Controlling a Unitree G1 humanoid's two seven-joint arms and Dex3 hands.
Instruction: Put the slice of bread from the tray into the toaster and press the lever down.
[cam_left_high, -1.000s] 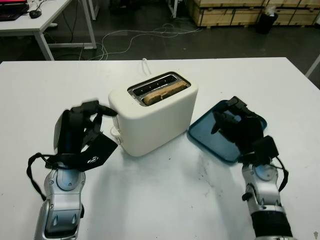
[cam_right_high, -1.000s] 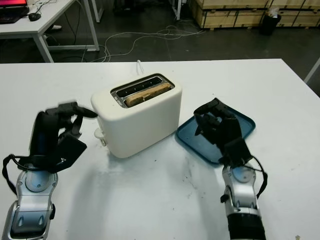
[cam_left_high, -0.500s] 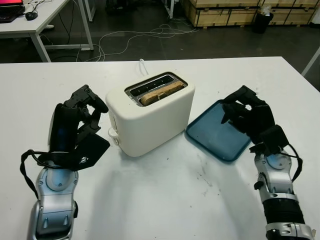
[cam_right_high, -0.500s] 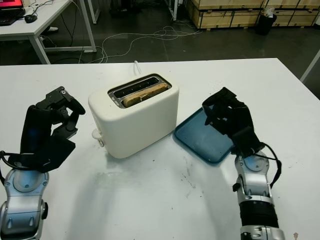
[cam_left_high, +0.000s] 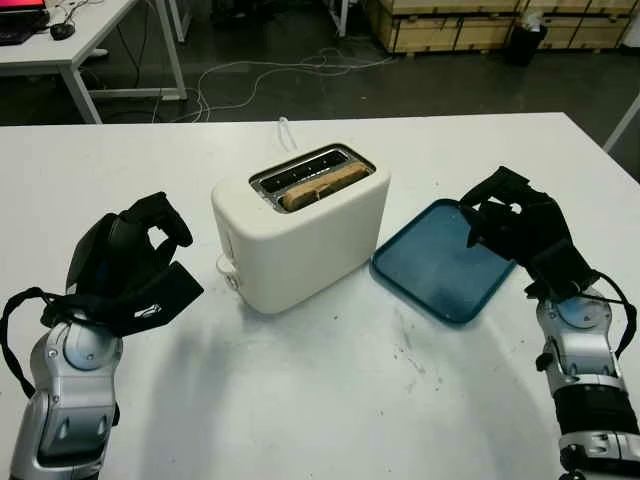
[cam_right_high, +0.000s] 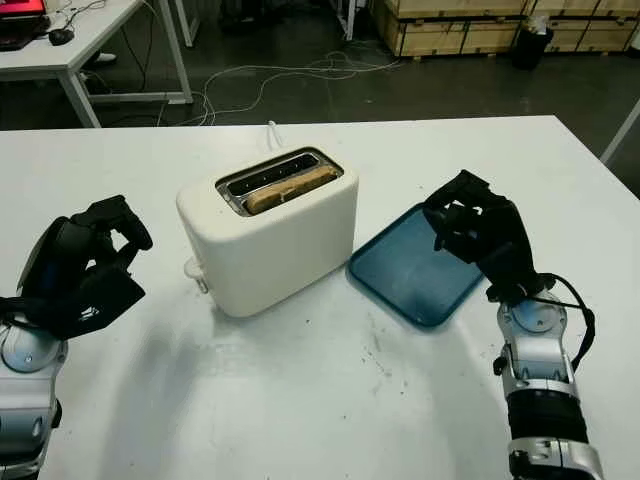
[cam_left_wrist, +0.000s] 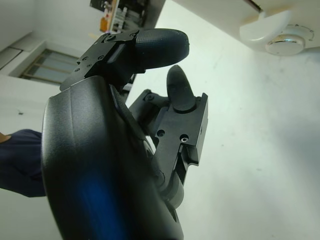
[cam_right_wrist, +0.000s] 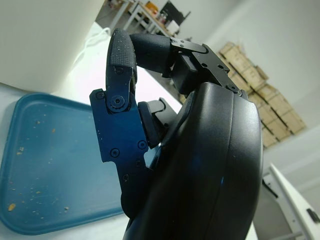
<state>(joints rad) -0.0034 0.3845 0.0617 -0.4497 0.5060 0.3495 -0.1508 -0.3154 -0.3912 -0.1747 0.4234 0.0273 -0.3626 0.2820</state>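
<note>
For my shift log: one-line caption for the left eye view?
Bread slice sits in the white toaster; blue tray empty; both hands curled, holding nothing.

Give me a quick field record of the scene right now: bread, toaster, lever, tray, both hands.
bread: slice of bread sits in the toaster's front slot
toaster: white toaster mid-table, upright
lever: lever low on the toaster's left end face
tray: blue tray right of the toaster, holding crumbs
left hand: left hand curled, holding nothing, left of the toaster, clear of the lever
right hand: right hand curled, holding nothing, above the tray's right edge
</note>
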